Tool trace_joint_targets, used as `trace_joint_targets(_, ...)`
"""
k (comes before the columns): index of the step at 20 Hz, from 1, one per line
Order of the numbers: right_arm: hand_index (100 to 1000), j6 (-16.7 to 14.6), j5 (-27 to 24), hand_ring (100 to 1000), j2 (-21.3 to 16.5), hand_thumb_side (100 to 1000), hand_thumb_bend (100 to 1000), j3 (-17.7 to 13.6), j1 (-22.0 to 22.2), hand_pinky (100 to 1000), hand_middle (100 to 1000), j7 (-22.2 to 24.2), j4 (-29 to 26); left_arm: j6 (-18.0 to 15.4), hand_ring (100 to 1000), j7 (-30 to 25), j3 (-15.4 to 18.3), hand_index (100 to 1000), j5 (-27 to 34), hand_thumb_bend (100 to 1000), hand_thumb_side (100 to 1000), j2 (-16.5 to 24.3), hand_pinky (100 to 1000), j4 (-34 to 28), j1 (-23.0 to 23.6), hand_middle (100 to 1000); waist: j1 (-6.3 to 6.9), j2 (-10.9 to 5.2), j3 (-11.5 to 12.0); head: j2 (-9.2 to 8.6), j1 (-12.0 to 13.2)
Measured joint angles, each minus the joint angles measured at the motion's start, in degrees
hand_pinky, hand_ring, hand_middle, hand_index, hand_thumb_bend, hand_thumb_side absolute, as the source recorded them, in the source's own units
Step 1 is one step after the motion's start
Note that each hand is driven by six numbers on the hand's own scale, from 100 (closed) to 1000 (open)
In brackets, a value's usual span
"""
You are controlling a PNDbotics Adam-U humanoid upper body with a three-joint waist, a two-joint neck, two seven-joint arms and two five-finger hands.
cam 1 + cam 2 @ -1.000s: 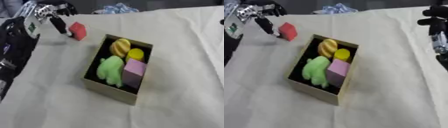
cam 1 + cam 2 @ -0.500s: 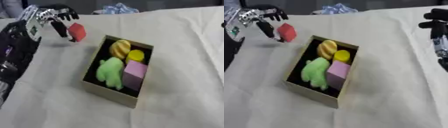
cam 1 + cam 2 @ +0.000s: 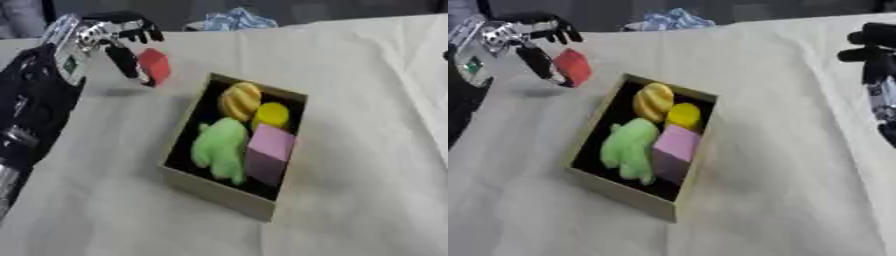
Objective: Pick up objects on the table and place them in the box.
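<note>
On the cream cloth-covered table [image 3: 367, 75] we see our left hand [image 3: 101, 35] open around a red block [image 3: 155, 66] resting on the cloth at ten o'clock of the box [image 3: 219, 192], while our right hand [image 3: 872, 50] shows at three o'clock, its fingers unreadable.

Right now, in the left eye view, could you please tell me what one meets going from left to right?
Left hand → red block by it → green toy in the box → pink block.
</note>
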Motion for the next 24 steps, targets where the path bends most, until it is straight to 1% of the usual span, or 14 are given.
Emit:
trace_joint_targets(4,831,0.0,0.0,751,0.0,523,100,0.1,0.0,1000,757,0.1,0.0,0.8,814,-0.6,0.4,835,-1.3,569,100,0.0,843,0.8,-0.2,796,0.21,0.38,-0.1,-0.47,0.1)
trace_joint_targets(5,831,-0.1,-0.1,751,0.0,515,100,0.1,0.0,1000,757,0.1,0.0,1.1,813,-0.6,0.5,834,-1.7,530,100,0.0,842,1.0,-0.4,795,0.22,0.45,-0.1,-0.54,0.1)
trace_joint_targets(6,831,-0.1,-0.1,751,0.0,523,100,0.2,0.0,1000,756,0.1,0.0,1.5,808,-0.6,0.7,831,-2.0,511,100,0.0,834,1.1,-0.5,788,0.22,0.52,-0.1,-0.72,0.1)
trace_joint_targets(9,831,-0.2,-0.1,751,0.0,523,100,0.3,-0.4,1000,755,0.2,0.0,2.8,795,-0.1,1.5,824,-3.4,478,100,0.0,820,1.6,-0.8,776,0.22,1.03,-0.3,-1.15,0.4)
trace_joint_targets(15,831,-0.3,-0.1,750,-0.1,523,100,0.3,-0.5,1000,753,0.3,0.0,4.0,790,0.7,2.4,821,-4.2,467,100,0.0,818,2.1,-1.0,776,-0.03,1.71,-0.4,-1.84,0.9)
trace_joint_targets(17,831,-0.4,-0.1,749,-0.1,523,100,0.3,-0.5,1000,752,0.4,0.0,4.0,798,1.0,2.5,821,-4.2,486,100,0.0,819,2.1,-1.1,794,-0.09,1.87,-0.5,-1.99,1.1)
trace_joint_targets(20,831,-0.5,-0.1,749,-0.1,523,100,0.3,-0.5,1000,752,0.5,0.0,4.0,797,1.1,2.5,822,-4.5,492,100,0.0,819,2.1,-1.2,793,-0.11,2.14,-0.5,-2.36,1.1)
trace_joint_targets(21,831,-0.5,-0.1,749,-0.1,523,100,0.3,-0.5,1000,751,0.5,0.0,4.0,792,1.1,2.5,822,-4.5,496,100,0.0,816,2.1,-1.3,788,-0.12,2.14,-0.5,-2.40,1.1)
trace_joint_targets(24,832,-0.5,-0.1,749,-0.1,523,100,0.3,-0.5,1000,751,0.5,0.0,4.1,733,1.0,2.5,794,-4.5,451,100,0.0,786,2.1,-1.5,713,-0.12,2.47,-0.5,-2.63,1.1)
